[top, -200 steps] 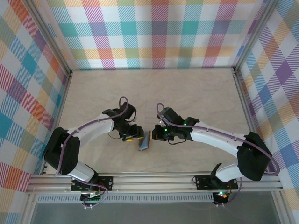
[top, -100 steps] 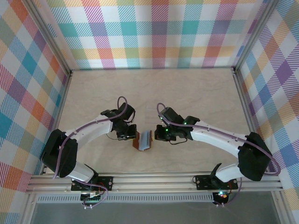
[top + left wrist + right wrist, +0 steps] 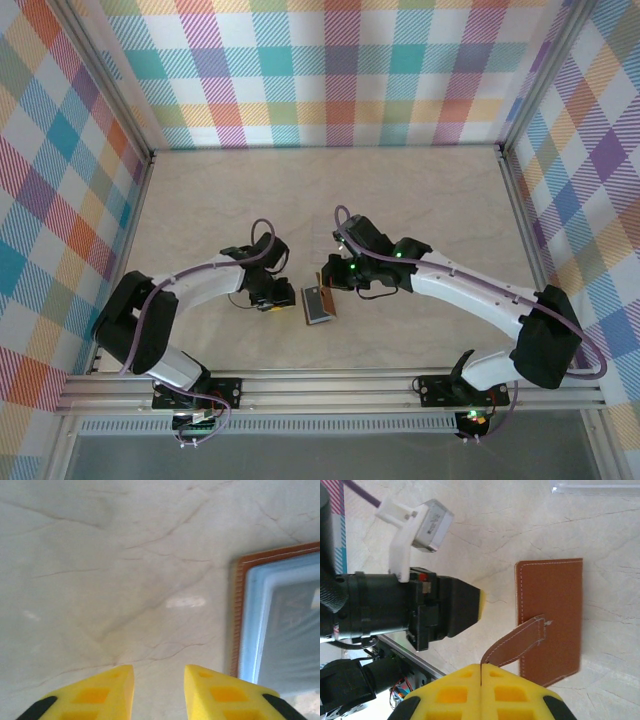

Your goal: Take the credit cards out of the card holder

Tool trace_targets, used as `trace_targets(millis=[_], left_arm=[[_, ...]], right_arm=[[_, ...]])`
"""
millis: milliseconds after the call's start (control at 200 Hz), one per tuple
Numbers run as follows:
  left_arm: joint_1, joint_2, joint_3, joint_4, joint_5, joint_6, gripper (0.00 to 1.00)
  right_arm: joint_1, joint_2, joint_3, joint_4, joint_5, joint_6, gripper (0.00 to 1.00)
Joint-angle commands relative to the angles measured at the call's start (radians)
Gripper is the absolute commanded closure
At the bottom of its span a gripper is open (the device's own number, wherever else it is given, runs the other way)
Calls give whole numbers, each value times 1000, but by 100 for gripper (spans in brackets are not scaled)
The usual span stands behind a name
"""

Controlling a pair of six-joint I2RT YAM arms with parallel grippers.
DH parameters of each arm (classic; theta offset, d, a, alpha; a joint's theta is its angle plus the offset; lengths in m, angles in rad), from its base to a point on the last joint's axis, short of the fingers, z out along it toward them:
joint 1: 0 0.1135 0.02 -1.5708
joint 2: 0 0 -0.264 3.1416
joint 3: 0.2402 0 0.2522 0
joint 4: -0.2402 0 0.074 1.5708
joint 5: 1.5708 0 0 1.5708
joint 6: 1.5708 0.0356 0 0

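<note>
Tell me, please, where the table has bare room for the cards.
The table is bare across its far half, up to the back wall. A narrow bare strip lies between the card holder and the near rail. The near middle is crowded: left gripper and right gripper flank the card holder.

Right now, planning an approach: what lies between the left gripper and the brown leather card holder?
Only bare marbled tabletop separates the left gripper from the card holder, in the left wrist view.

Far half of the bench is wide open, loads of room. Near side's cramped: card holder with left pincer and right pincer crowding it.
</note>
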Motion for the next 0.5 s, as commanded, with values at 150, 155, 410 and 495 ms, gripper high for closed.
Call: trace_targets(millis=[150, 155, 410, 495], left_arm=[[52, -149, 19, -94, 5, 38, 61], [52, -148, 20, -91, 10, 38, 61], [-31, -15, 80, 67, 125, -32, 57], [-66, 45, 123, 81, 126, -38, 55]], right_arm=[[-1, 6, 32, -59, 15, -20, 100], [-1, 6, 32, -63, 17, -20, 100], [-1, -32, 32, -123, 30, -69, 100], [-10, -36, 38, -228, 118, -82, 100]])
